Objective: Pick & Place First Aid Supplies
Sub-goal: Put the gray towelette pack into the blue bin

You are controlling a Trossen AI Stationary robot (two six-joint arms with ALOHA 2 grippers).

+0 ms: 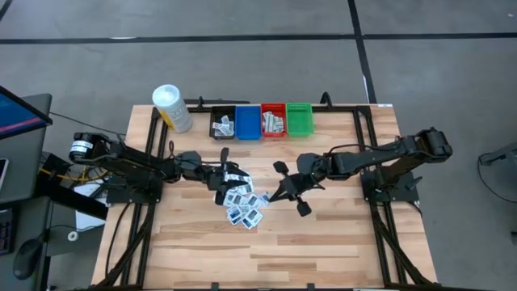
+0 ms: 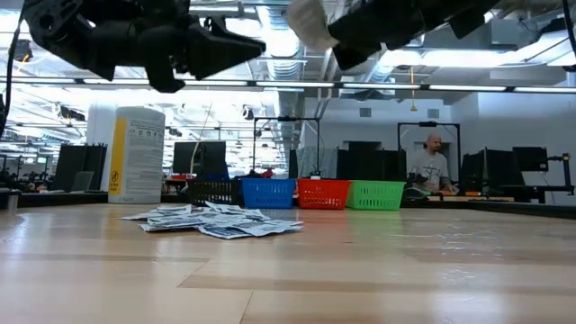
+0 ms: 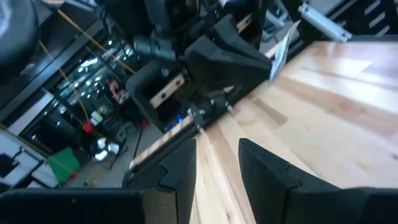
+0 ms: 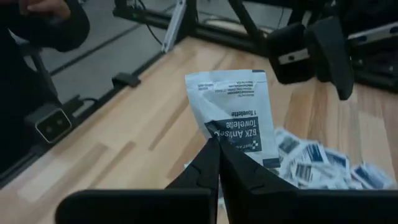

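Observation:
A pile of first aid supplies, small white packets with blue marks, lies flat on the wooden table left of centre; the low view shows the pile too. My right gripper is shut on one white packet and hangs above the pile's right edge. My left gripper stands open with nothing between its fingers, level above the pile's left side, facing the right gripper. My right gripper pinches the packet between its two fingertips at the edge by the blue printed label. The fingers come from the table's right, slanting down. The packet sticks out beyond the fingertips, one flat piece, lifted well clear of the table.
Four small bins stand in a row at the far edge: black, blue, red, green. A white-capped yellow container stands left of them. Bare wood lies toward the near edge. A person sits beyond the table.

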